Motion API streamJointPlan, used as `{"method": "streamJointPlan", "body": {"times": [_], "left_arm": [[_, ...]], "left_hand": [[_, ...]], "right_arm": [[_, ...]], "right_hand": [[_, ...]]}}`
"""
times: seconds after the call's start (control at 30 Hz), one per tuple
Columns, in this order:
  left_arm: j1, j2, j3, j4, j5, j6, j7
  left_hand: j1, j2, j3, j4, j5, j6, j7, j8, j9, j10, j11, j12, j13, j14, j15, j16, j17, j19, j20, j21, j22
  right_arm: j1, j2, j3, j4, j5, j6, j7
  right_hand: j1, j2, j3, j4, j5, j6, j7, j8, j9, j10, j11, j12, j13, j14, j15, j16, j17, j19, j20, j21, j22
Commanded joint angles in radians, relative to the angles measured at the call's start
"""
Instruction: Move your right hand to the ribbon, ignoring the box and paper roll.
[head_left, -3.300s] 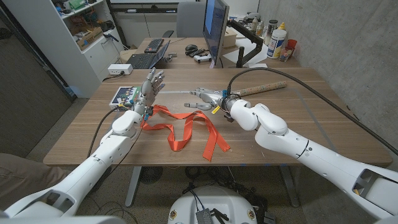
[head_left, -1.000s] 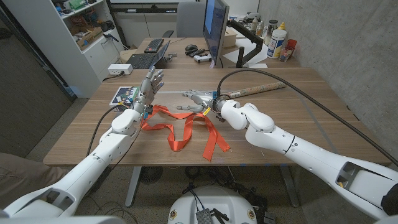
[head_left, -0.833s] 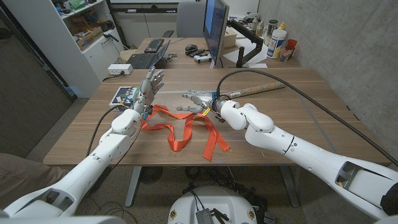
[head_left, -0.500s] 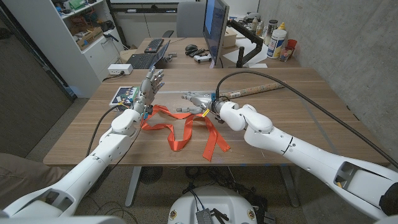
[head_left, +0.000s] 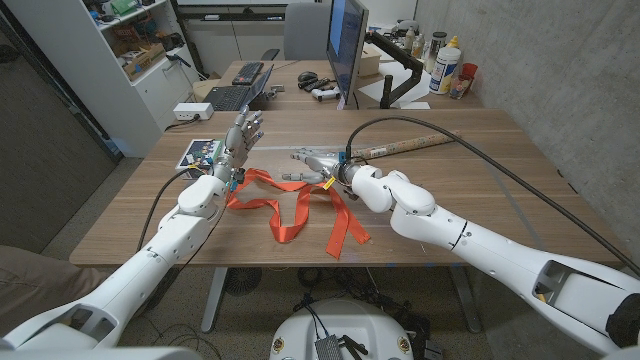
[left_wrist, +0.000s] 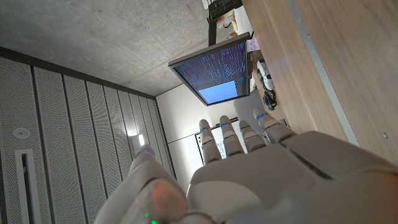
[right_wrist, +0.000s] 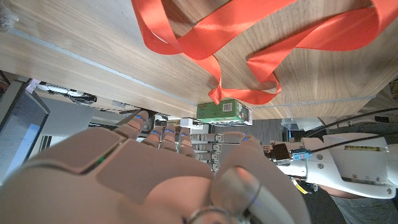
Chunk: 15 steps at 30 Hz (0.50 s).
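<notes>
Right hand (head_left: 312, 164) hovering just past the far side of the ribbon (head_left: 296, 204), fingers spread apart and stretched out toward the left hand, holding nothing. Left hand (head_left: 240, 141) up on edge by the box (head_left: 200, 153), fingers splayed too, nothing in it.

Biggest risk from here, probably: dropping the fingers straight down and snagging one of the raised loops, dragging the whole tangle across the table (head_left: 480, 200). Could also overshoot toward the box or swing back into the paper roll (head_left: 415, 143) lying behind the wrist, since both sit close to the path.

Ribbon itself sprawled near the table's front middle, between the two arms. Not really one clean direction, more a loopy mess, but overall stretched side to side from the left wrist toward the two loose tails trailing off toward the front edge.
</notes>
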Motion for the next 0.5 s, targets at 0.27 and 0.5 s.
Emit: {"method": "streamJointPlan", "body": {"times": [0.27, 0.5], "left_arm": [[0.003, 0.018, -0.005, -0.016, 0.005, 0.011, 0.002], [0.003, 0.02, -0.004, -0.016, 0.003, 0.014, -0.003]], "left_hand": [[-0.005, 0.007, -0.002, 0.0, 0.01, 0.007, 0.005, 0.006, 0.005, -0.001, 0.001, 0.004, 0.006, -0.004, -0.069, 0.004, 0.001, 0.001, -0.007, -0.001, 0.0], [-0.005, 0.007, -0.003, 0.0, 0.01, 0.006, 0.004, 0.006, 0.005, -0.001, 0.002, 0.004, 0.006, -0.005, -0.068, 0.004, 0.001, 0.001, -0.007, -0.001, 0.0]], "right_arm": [[0.0, 0.031, -0.016, 0.057, 0.047, 0.023, -0.083], [-0.003, 0.039, -0.018, 0.072, 0.072, 0.026, -0.097]], "right_hand": [[0.005, 0.005, 0.001, -0.001, 0.004, -0.006, -0.003, 0.009, 0.005, -0.001, -0.004, 0.005, 0.002, -0.026, -0.001, 0.005, 0.002, -0.012, -0.001, 0.0, 0.005], [0.005, 0.006, 0.001, -0.001, 0.004, -0.006, -0.003, 0.009, 0.005, -0.001, -0.003, 0.006, 0.002, -0.027, -0.001, 0.005, 0.002, -0.012, -0.001, 0.0, 0.005]]}}
